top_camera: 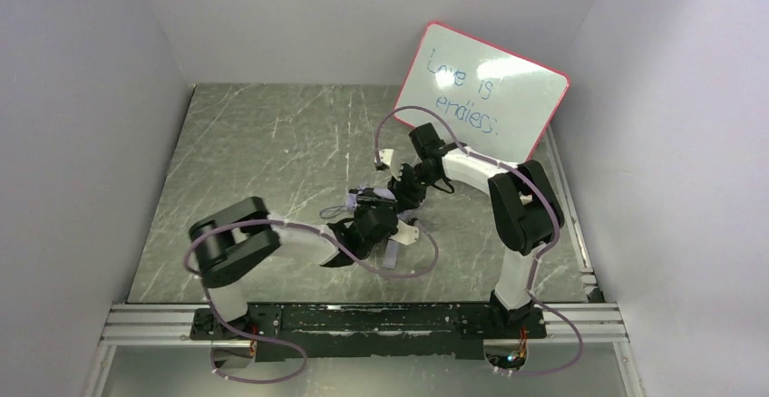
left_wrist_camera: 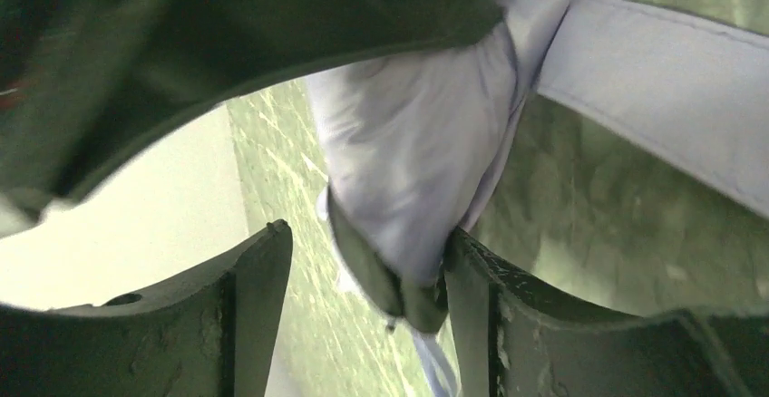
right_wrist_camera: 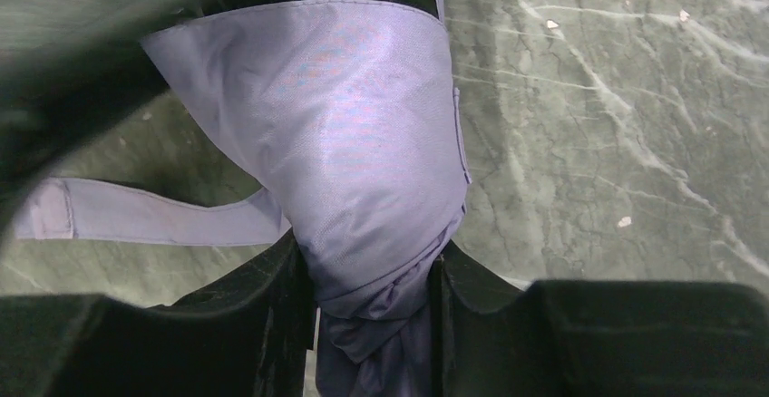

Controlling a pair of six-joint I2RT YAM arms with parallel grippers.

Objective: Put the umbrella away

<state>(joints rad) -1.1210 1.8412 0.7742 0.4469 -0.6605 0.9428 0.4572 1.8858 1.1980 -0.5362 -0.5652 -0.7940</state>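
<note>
The umbrella, a folded bundle of pale lavender fabric, is held above the middle of the table between the two arms. In the right wrist view both fingers of my right gripper press into the bunched umbrella, so it is shut on it. In the left wrist view the umbrella lies against the right finger of my left gripper, with a clear gap to the other finger; that gripper is open. A flat fabric strap hangs loose from the bundle. The shaft and handle are hidden.
A red-framed whiteboard with writing leans against the back right wall. The marbled grey table is enclosed by white walls on three sides. Pale cables loop around both arms near the rail at the front edge.
</note>
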